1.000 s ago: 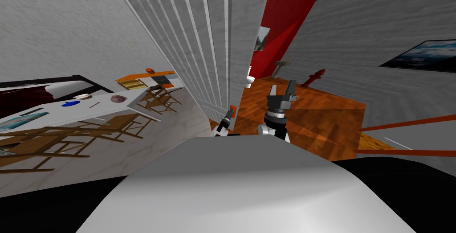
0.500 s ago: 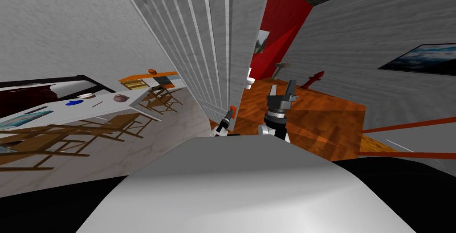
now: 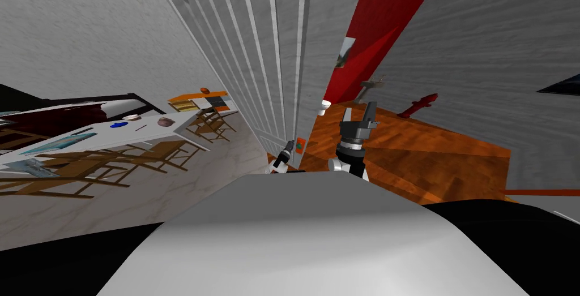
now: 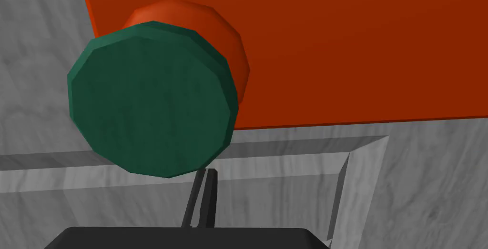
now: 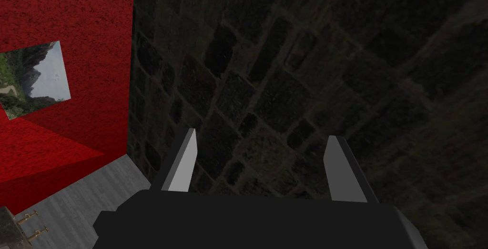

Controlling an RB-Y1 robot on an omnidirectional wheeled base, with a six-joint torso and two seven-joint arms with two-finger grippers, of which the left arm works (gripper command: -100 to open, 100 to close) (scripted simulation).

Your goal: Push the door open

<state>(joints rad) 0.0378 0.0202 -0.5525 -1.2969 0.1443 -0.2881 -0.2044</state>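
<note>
One grey panelled door (image 3: 272, 55), with one green knob (image 4: 152, 98) on one orange plate (image 4: 357, 51). Two tools: left tool (image 3: 288, 150) and right tool (image 3: 358, 111). One long white table (image 3: 85, 140) on the left, its wooden chairs (image 3: 158, 154) too overlapped to count. One red hydrant (image 3: 419, 106) far right

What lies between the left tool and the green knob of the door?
Nothing. In the left wrist view the shut left tool ends right at the rim of the green knob, with the grey door behind.

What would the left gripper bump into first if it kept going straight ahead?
Probably the grey door, just beside the green knob; the tips of the shut left gripper sit at the knob's rim, so it might clip that first. Depth is unclear.
</note>
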